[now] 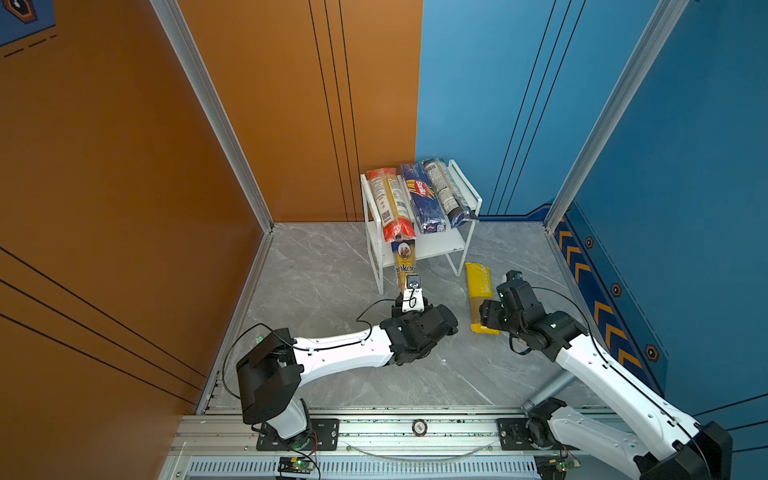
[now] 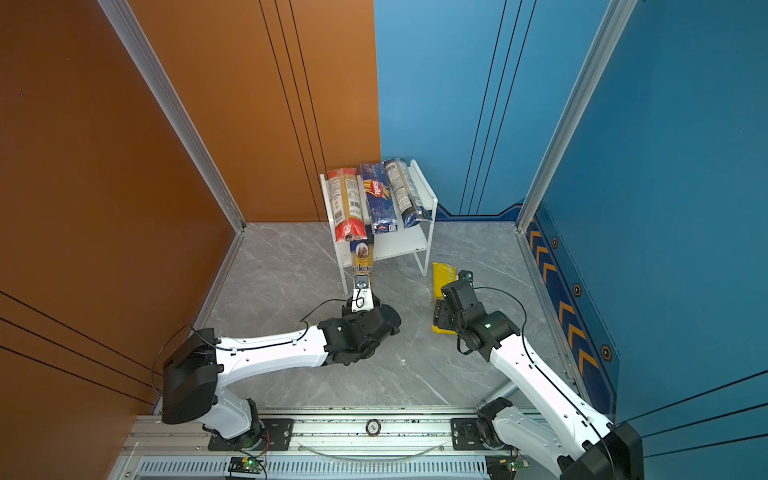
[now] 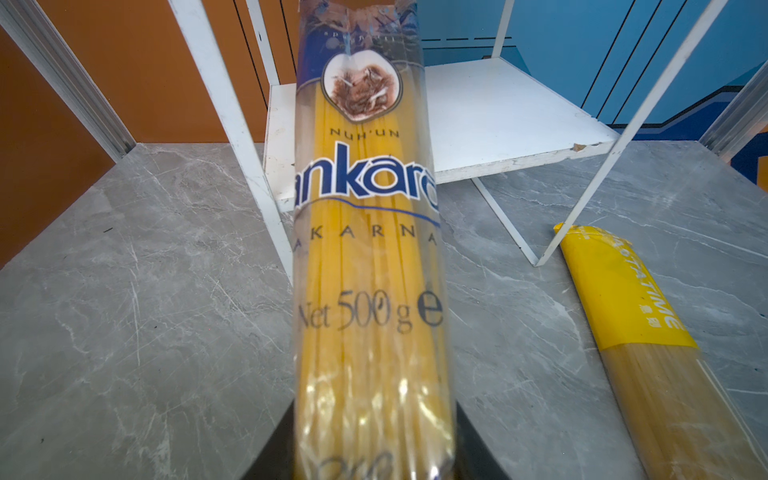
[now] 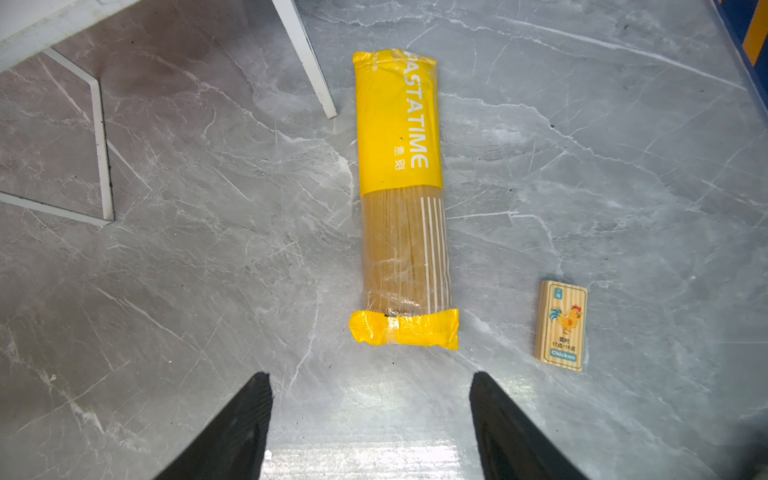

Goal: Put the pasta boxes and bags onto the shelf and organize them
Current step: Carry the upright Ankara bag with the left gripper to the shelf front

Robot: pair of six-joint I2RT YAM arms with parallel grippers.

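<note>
The white shelf [image 1: 440, 243] stands at the middle of the back wall. Its top board carries three pasta bags side by side: a red-ended clear one [image 1: 390, 203], a dark blue Barilla one [image 1: 422, 197] and a clear one with dark-blue labels [image 1: 446, 191]. My left gripper [image 1: 409, 293] is shut on the near end of the blue-yellow Ankara pack [image 3: 365, 249]. The pack's far end reaches under the top board, over the lower board [image 3: 498, 116]. The bright yellow pack [image 4: 399, 166] lies flat on the floor just right of the shelf. My right gripper [image 4: 370, 386] hovers open behind its near end, with nothing between the fingers.
A small wooden card block with a chicken picture [image 4: 561, 326] lies on the floor right of the yellow pack. The shelf's thin white legs [image 4: 307, 62] stand close to that pack's far end. Orange and blue walls close in the grey marble floor [image 1: 324, 282].
</note>
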